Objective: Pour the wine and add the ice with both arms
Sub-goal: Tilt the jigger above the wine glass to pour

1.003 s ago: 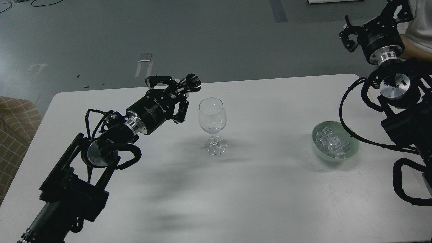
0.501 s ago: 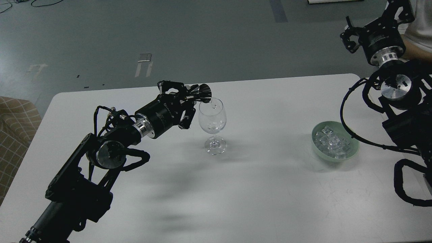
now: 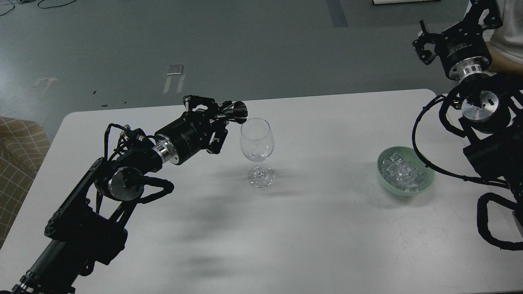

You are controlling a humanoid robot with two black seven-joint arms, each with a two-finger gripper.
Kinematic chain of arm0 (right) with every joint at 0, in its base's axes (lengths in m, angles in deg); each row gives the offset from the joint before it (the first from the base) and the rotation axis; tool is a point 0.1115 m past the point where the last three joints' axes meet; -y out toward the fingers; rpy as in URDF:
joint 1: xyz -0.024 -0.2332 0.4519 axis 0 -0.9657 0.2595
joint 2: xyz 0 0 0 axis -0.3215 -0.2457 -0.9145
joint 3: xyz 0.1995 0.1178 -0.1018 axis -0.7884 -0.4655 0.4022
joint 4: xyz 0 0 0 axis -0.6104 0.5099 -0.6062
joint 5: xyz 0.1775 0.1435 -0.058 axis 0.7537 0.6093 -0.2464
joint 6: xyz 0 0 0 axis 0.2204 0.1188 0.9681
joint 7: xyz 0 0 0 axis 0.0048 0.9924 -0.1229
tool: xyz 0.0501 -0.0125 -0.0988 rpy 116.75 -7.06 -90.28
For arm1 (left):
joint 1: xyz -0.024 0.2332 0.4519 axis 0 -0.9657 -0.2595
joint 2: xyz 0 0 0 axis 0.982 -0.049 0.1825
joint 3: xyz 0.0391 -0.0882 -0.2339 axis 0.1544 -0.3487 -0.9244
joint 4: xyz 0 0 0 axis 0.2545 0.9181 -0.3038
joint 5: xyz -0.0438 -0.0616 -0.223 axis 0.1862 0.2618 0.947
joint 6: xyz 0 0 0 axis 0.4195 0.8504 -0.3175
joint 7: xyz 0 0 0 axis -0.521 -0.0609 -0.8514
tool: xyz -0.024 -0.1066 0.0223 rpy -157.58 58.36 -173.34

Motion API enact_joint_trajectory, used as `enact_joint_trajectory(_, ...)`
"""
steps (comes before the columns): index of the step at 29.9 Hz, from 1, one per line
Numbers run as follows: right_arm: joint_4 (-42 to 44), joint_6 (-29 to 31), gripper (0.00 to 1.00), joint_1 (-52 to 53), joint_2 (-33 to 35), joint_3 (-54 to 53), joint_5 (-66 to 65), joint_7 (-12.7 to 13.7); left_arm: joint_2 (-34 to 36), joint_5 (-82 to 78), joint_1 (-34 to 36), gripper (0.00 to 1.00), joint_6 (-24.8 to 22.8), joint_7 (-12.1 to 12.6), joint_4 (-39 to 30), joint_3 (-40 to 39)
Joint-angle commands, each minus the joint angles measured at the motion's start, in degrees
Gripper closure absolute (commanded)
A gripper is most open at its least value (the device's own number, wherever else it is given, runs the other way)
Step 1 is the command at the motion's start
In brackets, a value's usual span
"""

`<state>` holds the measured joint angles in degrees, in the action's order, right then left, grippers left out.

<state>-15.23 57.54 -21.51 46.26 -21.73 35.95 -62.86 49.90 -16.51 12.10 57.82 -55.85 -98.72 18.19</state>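
A clear wine glass (image 3: 256,141) stands upright mid-table, with a trace of clear wine (image 3: 258,154) at the bottom of its bowl. My left gripper (image 3: 219,116) is shut on a small shiny metal cup (image 3: 237,112). The cup is tipped on its side with its mouth just left of the glass rim. The ice (image 3: 401,170) is a heap of clear cubes in a pale green bowl (image 3: 427,182) on the right of the table. My right gripper (image 3: 424,43) hangs high at the top right, beyond the table's far edge, open and empty.
The white table (image 3: 310,237) holds only the glass and the bowl. A person's arm in a white sleeve (image 3: 506,45) is at the top right behind my right arm. A checked chair (image 3: 20,143) stands at the left edge.
My left gripper swung the metal cup right to the glass rim, then drew it back slightly left. The right arm has barely moved.
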Motion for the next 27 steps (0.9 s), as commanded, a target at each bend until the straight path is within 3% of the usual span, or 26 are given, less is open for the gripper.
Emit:
enact_joint_trajectory(1,0.05,-0.01,0.00,-0.08,0.20,-0.01,-0.06,0.00,0.34,-1.09,0.21,0.83,-0.15,0.10,-0.49,-0.07)
enact_joint_trajectory(19,0.05,0.25,0.00,-0.35,0.73,-0.09,0.03,-0.09,0.87,-6.63,2.23,0.83,-0.24,3.44,-0.84,1.16)
enact_joint_trajectory(27,0.05,0.25,0.00,-0.61,0.82,-0.09,0.03,-0.09,3.16,-10.05,3.72,0.83,-0.15,5.03,-4.27,2.12)
